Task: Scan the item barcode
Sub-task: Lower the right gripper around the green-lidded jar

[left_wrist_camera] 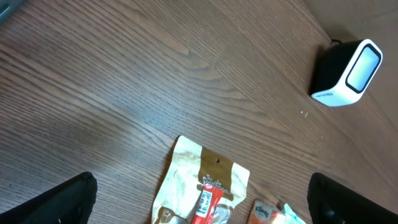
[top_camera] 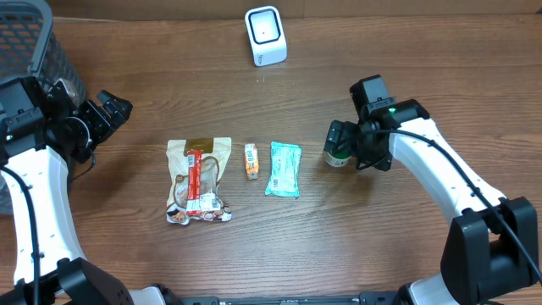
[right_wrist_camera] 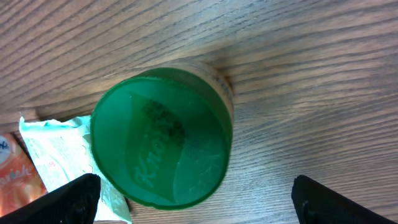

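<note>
Two claws are standing wide open above the desk [top_camera: 406, 68]. The left claw [top_camera: 114, 114] is hovering at the upper left, holding nothing. A snack bag [top_camera: 199, 180], an orange packet [top_camera: 251, 160] and a teal packet [top_camera: 284, 169] are lying in a row at centre, with the white scanner [top_camera: 266, 36] sitting at top centre. Right of centre, the right claw [top_camera: 345, 144] is hanging over the green-lidded jar [right_wrist_camera: 161, 137], fingers spread clear of it.

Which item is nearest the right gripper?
The green-lidded jar, directly below the open right gripper; the tissue pack, orange packet and snack bag lie farther away.
</note>
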Motion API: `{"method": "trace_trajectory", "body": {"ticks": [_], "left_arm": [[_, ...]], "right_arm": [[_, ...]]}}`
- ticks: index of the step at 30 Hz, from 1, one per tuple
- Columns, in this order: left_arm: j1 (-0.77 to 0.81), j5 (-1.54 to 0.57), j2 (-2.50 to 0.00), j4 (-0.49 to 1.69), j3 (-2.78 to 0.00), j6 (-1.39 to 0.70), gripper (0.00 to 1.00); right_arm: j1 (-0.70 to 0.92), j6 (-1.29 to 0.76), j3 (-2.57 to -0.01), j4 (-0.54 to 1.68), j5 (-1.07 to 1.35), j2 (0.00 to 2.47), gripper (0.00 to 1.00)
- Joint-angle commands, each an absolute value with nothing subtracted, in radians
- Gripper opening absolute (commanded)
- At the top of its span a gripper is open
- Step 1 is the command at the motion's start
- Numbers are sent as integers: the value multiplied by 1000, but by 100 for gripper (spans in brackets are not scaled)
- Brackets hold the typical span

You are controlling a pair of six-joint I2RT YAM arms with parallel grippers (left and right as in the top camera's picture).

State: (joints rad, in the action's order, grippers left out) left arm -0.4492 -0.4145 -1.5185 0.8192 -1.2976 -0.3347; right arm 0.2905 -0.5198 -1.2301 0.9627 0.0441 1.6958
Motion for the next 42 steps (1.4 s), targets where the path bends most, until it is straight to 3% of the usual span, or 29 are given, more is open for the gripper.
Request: {"method": "trace_trajectory", "body": {"ticks": [1,23,42], "left_arm": [[-450,-408,-1500,818,-1304,-340,99],[-450,-408,-1500,818,-1304,-340,100],[-450,-408,-1500,818,-1304,-340,100]], "right_arm": [[309,-514,-1223,960,-34,1701,100],[313,-487,-1218,904,-51,1714,100],[313,-280,-1250,846,-42,1730,100]]}}
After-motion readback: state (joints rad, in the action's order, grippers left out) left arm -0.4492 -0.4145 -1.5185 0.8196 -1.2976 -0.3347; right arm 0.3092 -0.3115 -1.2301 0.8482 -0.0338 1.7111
